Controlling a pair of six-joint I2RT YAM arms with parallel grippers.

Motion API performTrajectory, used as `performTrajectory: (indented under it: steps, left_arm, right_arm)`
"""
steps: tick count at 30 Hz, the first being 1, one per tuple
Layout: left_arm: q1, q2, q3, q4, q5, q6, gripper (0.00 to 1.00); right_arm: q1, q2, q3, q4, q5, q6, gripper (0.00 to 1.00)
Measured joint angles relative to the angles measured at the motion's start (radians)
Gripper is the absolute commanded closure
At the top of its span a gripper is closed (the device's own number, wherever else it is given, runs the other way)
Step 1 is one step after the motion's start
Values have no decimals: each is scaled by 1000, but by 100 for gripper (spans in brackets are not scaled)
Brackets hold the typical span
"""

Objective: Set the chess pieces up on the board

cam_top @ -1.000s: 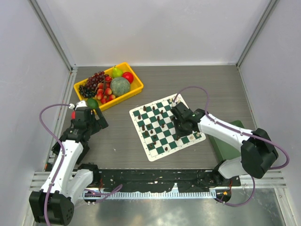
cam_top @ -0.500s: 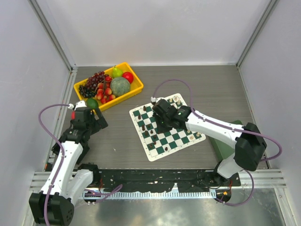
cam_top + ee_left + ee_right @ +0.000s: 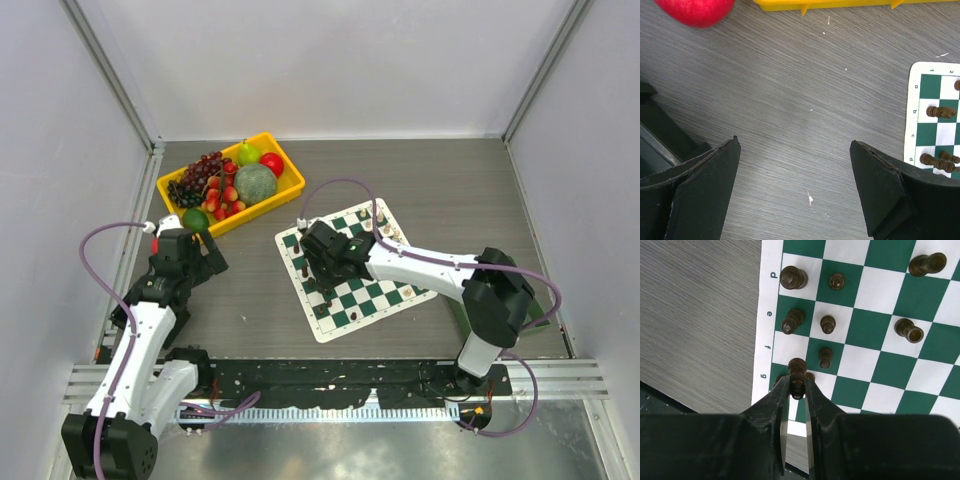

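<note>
Top external: fixed high behind the arm bases, facing down and forward. Takes in the whole table [image 3: 250,300], board [image 3: 350,305] at centre, yellow tray [image 3: 290,185] far left.
Left wrist: low and close over bare tabletop, left gripper's fingers [image 3: 705,195] in the bottom corners, board edge at right.
Right wrist: closer yet, looking straight down, right gripper's fingers [image 3: 775,410] pinching a dark piece [image 3: 797,385].
Both wrist views share the board's lettered left edge.

Your left arm [image 3: 140,335] and right arm [image 3: 420,265] wore white shells over black joints, and each trailed a looping purple cable [image 3: 84,245]. Your left gripper [image 3: 795,147] had broad matte-black fingers [image 3: 705,190], wedge-shaped, with slightly worn, paler edges.
</note>
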Motion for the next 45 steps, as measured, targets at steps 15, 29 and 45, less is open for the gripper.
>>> performTrajectory:
  steps: [15, 29, 45]
  left_arm:
    - [0, -8, -2, -7, -17, 4, 1]
    - [0, -8, -3, -8, -19, 8, 1]
    - [0, -8, -5, -11, -19, 18, 1]
  right_arm:
    - [20, 102, 18, 36, -13, -13, 83]
    - [33, 128, 34, 42, -19, -14, 82]
    - [39, 153, 51, 29, -3, -20, 78]
